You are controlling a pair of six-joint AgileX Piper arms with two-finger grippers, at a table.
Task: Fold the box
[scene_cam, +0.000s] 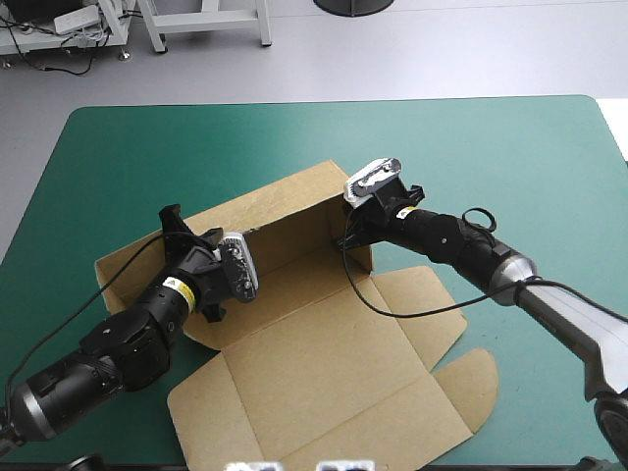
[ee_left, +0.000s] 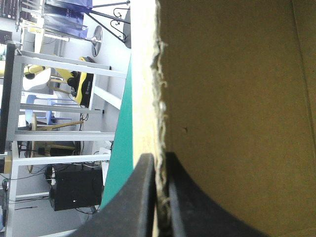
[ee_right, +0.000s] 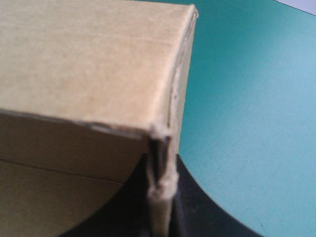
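The brown box (scene_cam: pixel 324 363) lies in the middle of the teal-green table, its lid flat toward the front and its back wall (scene_cam: pixel 265 211) raised. My left gripper (scene_cam: pixel 177 224) is near the middle of the back wall's edge. In the left wrist view this gripper (ee_left: pixel 160 158) is shut on the board's frayed edge, with the box's inner face (ee_left: pixel 237 98) beside it. My right gripper (scene_cam: pixel 353 235) is at the box's right rear corner. The right wrist view shows that gripper (ee_right: pixel 159 159) shut on the doubled side wall where it meets the back wall (ee_right: pixel 89 59).
A rounded tab flap (scene_cam: pixel 481 383) of the lid lies flat at the front right. A side flap (scene_cam: pixel 118 270) sticks out at the box's left. Bare teal-green cover (scene_cam: pixel 491 137) surrounds the box on the far and right sides.
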